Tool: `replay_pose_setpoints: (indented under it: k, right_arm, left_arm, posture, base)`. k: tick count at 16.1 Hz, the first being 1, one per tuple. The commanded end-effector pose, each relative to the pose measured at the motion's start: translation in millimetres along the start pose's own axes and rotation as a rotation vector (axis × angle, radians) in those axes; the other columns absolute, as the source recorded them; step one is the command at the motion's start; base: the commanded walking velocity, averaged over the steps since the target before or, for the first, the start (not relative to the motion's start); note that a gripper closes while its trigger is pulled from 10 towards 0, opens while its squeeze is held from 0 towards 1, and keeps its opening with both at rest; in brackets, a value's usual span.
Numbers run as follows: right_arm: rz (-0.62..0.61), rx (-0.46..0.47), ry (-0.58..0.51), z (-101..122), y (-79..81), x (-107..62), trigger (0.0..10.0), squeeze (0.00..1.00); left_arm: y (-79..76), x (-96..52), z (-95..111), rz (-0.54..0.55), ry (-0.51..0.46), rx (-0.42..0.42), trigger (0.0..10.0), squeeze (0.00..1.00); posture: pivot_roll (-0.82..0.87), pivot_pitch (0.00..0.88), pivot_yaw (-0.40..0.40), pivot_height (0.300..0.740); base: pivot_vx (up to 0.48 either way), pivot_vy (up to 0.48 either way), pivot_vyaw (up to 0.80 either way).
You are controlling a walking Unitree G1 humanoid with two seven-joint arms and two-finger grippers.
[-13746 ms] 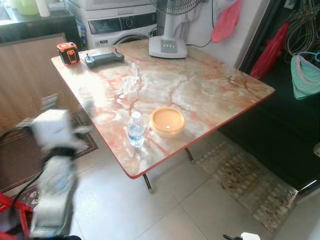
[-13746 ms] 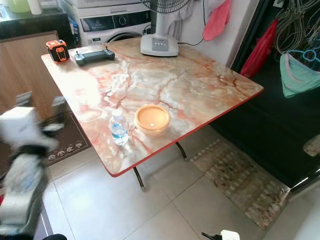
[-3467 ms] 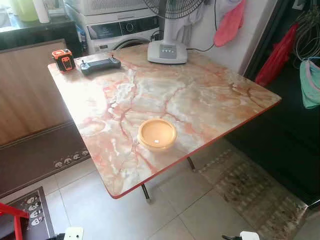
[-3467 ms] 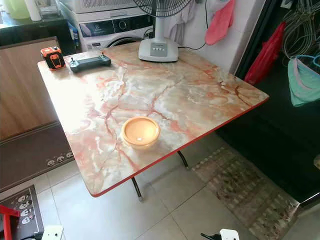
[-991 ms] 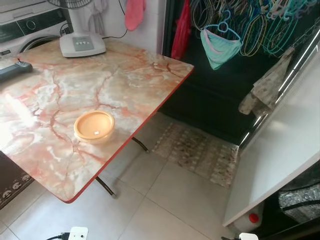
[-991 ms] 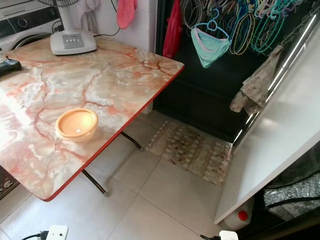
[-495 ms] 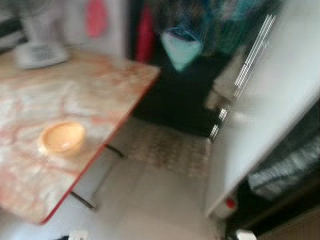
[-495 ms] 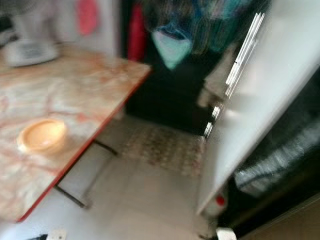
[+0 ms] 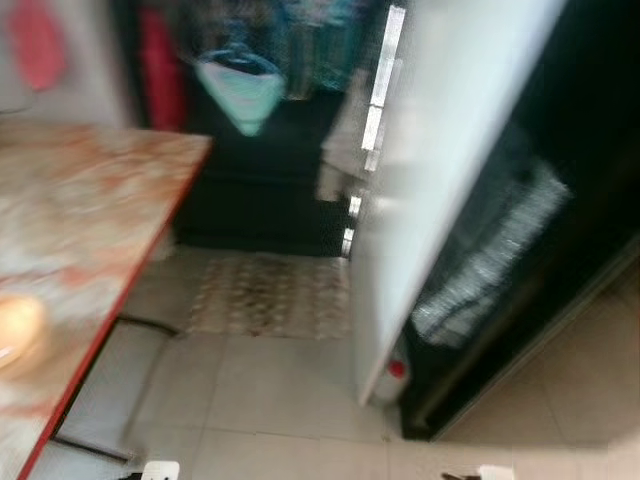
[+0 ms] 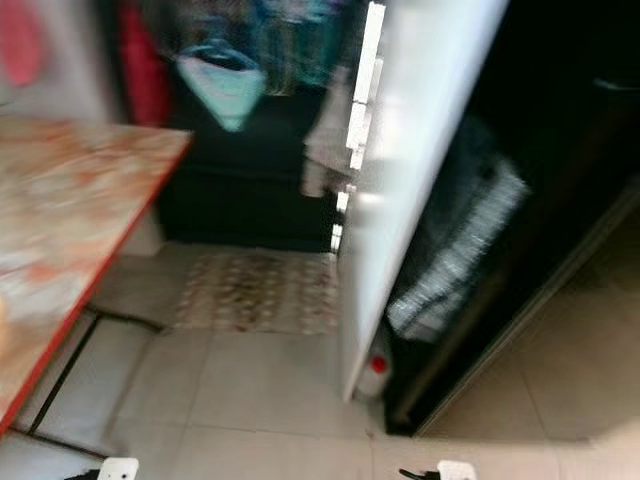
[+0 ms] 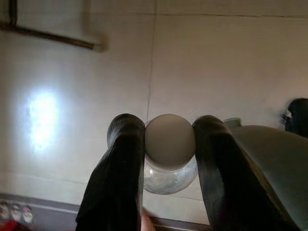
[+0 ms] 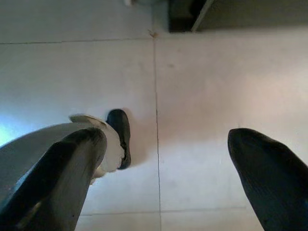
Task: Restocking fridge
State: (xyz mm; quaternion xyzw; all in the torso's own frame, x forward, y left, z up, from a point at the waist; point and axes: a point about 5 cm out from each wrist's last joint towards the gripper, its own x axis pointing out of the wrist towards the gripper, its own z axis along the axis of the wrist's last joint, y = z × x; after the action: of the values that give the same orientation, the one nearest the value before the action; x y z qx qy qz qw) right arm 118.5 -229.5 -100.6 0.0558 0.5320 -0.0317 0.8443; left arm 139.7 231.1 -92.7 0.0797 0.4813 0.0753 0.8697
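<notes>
- Room, head views (blurred): pale tiled floor (image 9: 270, 400) with thin grout lines; a worn patterned mat (image 9: 270, 295) lies on it before a dark alcove.
- Marble-patterned table (image 9: 70, 220), orange-pink veining, red edge, black metal legs, at the robot's left; a round orange bowl (image 9: 15, 330) rests on it near the frame edge.
- Dark alcove behind the table: hangers and hanging cloth, among them a pale green garment (image 9: 240, 90); a red cloth (image 9: 160, 55) hangs beside it and a pink one (image 9: 35, 40) on the wall further left.
- Room door (image 9: 440, 170), flat and white, stands open at centre-right; the space behind it is dark, with a crinkled silvery bag (image 9: 490, 260) inside. A small red-capped container (image 9: 395, 372) sits at the foot of the door.
- Left gripper (image 11: 169, 144), left wrist view: pointed down at the tiles; its two black fingers (image 11: 122, 168) are closed on the neck of a clear plastic bottle (image 11: 169, 175), one each side of the round white cap (image 11: 170, 142). A table leg (image 11: 48, 36) crosses the floor beyond.
- Right gripper (image 12: 163, 178), right wrist view: pointed down at the floor, its two smooth, rounded black fingers (image 12: 62, 178) spread wide and holding nothing. Between them show bare tile, a person's grey trouser leg (image 12: 53, 139) and black shoe (image 12: 119, 137).
</notes>
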Motion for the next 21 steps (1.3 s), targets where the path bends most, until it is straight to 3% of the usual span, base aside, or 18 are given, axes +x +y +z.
replay_pose_setpoints:
  k: [1,16,21]
  right_arm:
    - [-0.006,0.004,-0.005,1.4,-0.7,0.0,10.0,0.00]
    - [-0.022,0.027,-0.011,1.4,-2.7,-0.4,10.0,0.00]
    - [-0.028,0.041,-0.015,1.4,-2.4,-0.2,10.0,0.00]
  left_arm:
    - [1.8,0.3,-0.1,0.012,0.010,-0.008,10.0,0.00]
    - [5.4,3.2,13.7,-0.006,-0.018,0.047,10.0,0.00]
    - [11.8,3.4,15.8,0.018,-0.025,0.015,10.0,0.00]
  posture:
    - [0.03,0.000,-0.046,0.740]
    - [0.01,0.000,-0.043,0.740]
    - [0.01,0.000,-0.039,0.740]
  base:
    - [0.000,0.000,-0.79]
    - [0.000,0.000,-0.79]
    - [0.000,0.000,-0.79]
